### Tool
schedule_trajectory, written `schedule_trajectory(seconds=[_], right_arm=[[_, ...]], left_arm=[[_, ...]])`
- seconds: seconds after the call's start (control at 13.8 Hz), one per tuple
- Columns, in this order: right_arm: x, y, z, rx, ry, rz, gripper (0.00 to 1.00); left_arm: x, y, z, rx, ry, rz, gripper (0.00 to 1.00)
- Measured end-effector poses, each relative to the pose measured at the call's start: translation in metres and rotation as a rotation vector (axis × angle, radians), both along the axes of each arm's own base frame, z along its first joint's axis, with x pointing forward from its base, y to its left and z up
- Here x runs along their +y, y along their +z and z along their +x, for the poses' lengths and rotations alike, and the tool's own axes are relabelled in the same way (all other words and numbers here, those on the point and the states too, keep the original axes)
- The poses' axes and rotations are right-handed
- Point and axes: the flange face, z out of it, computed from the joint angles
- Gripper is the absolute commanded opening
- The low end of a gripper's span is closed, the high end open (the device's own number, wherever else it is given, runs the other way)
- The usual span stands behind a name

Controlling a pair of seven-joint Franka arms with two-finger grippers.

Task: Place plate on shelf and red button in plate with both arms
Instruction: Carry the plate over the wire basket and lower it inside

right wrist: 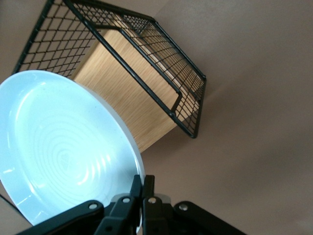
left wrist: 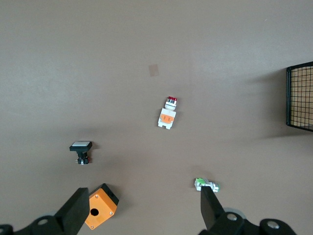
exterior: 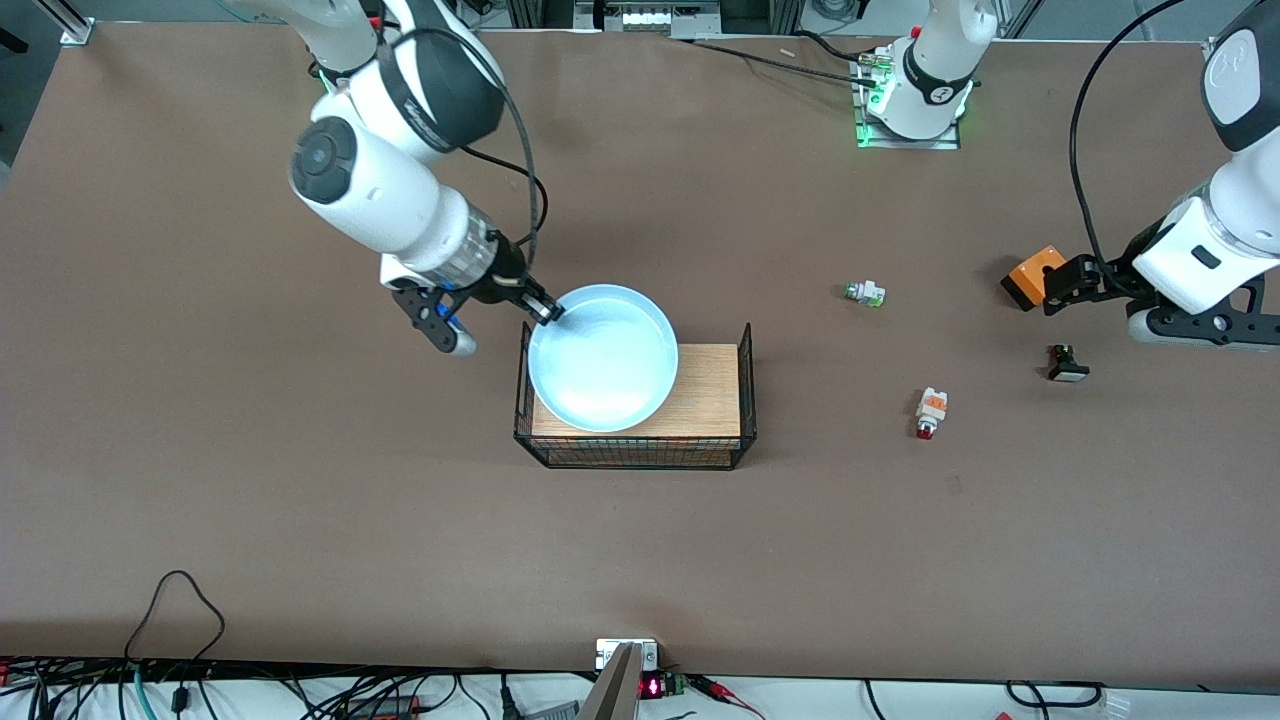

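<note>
The pale light-blue plate hangs tilted over the end of the black wire basket toward the right arm's end of the table. My right gripper is shut on the plate's rim. The right wrist view shows the plate and the gripper pinching its edge above the basket's wooden floor. The red button lies on the table toward the left arm's end, also in the left wrist view. My left gripper is open and empty, over the table beside the orange box; it shows in its wrist view.
An orange box with a hole lies by the left gripper. A white part with a green tip and a small black part with a white cap lie on the table near the red button.
</note>
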Motion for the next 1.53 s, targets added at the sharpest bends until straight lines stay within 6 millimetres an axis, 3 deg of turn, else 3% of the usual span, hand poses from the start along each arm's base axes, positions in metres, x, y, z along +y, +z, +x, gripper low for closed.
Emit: schedule_trajectory(seconds=[0.22,0.65,1.45,1.53], right_arm=[[0.013,-0.011,-0.004,-0.002,0.013,-0.004,0.00],[0.019,-0.043,0.002,-0.030,-0.008,-0.009,0.00],[0.032,-0.088,-0.016,-0.061,-0.010,-0.025,0.00],[0.034,-0.088,-0.017,-0.063,-0.008,-0.025,0.15]], left_arm=[[0.000,0.000,0.000,0.000,0.000,0.000,1.00],[0.000,0.000,0.000,0.000,0.000,0.000,1.00],[0.001,-0.001,0.000,0.006,0.003,0.000,1.00],[0.001,-0.002,-0.001,0.011,0.003,0.000,1.00]])
